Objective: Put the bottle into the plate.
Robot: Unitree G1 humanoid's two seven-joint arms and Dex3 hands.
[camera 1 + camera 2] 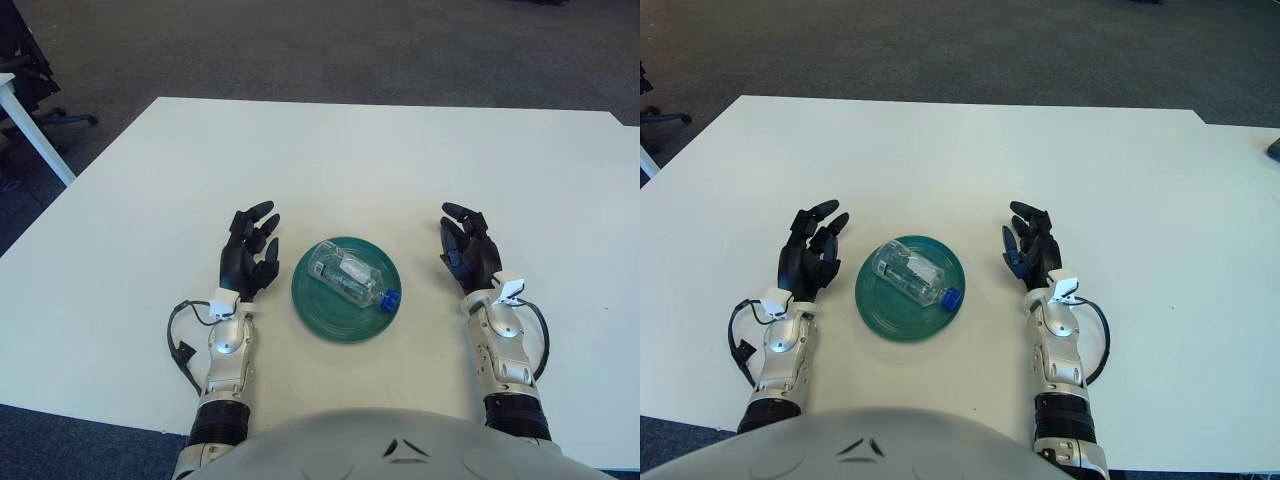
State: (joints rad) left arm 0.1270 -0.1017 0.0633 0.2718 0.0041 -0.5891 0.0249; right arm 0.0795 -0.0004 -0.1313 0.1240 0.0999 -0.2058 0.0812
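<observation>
- Black left hand shows just left of the plate, fingers spread and loosely extended, holding nothing. Palm faces roughly toward the plate; a clear strip of table between fingertips and rim.
- Black right hand shows to the right of the plate, farther off than the left, fingers likewise open and empty.
- Between them: round dark-green plastic plate, flat on the white table.
- Clear plastic bottle with a blue cap lies on its side inside the plate, cap pointing toward the robot's right and slightly toward the robot. Body fully within the rim; cap close to the rim's right edge.
- Judgement: placement looks done; neither hand touches bottle or plate.
- Risk 1: bottle is a cylinder on its side in a shallow dish. A nudge to the plate could roll it or slide it cap-first over the low rim.
- Risk 2: left hand is the closer one. Any sideways sweep toward the right on pulling away could clip the rim and shift the plate.
- Risk 3: loose black cable loop at the left wrist sits near the table; it could drag if the arm swings inward.
- Safest path, as I judge it: draw both hands outward, away from the plate.
</observation>
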